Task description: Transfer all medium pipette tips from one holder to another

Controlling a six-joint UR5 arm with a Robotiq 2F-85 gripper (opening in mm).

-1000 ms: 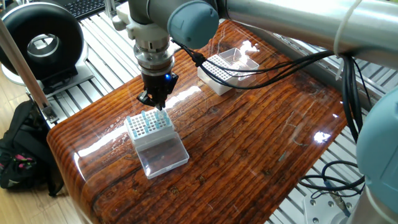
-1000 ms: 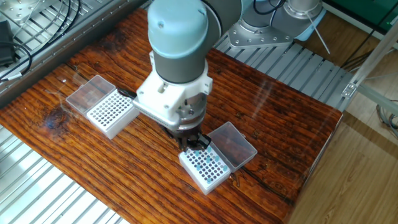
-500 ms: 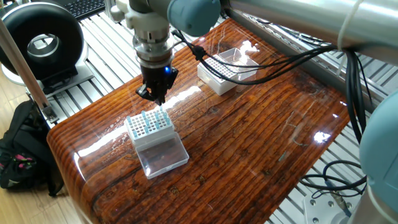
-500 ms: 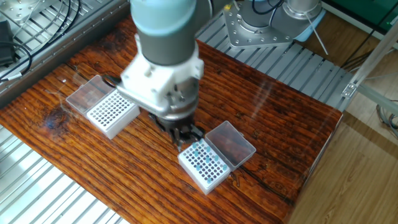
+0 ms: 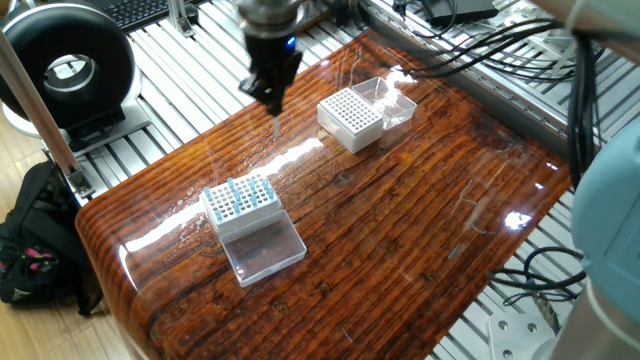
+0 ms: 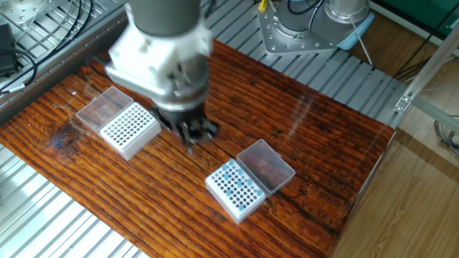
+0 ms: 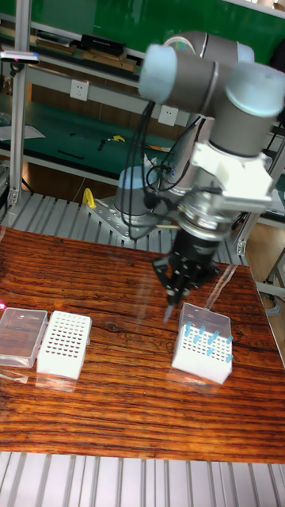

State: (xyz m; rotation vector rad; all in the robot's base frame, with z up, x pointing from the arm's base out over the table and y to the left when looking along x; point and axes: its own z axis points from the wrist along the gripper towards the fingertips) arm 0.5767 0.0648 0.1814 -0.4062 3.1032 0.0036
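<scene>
Between the two holders the claw (image 7: 169, 308) hangs, pinching one tip (image 5: 276, 124); it should line up squarely over an empty hole, then lower slowly.

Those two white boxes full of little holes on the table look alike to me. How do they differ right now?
The holder with tips still has medium pipette tips standing in its grid; the other holder shows only bare holes. In the tall fixed view, the first sits just beside the end effector, the second far off to the side. Both are white grid blocks with a clear hinged lid lying open on the wooden table.
</scene>
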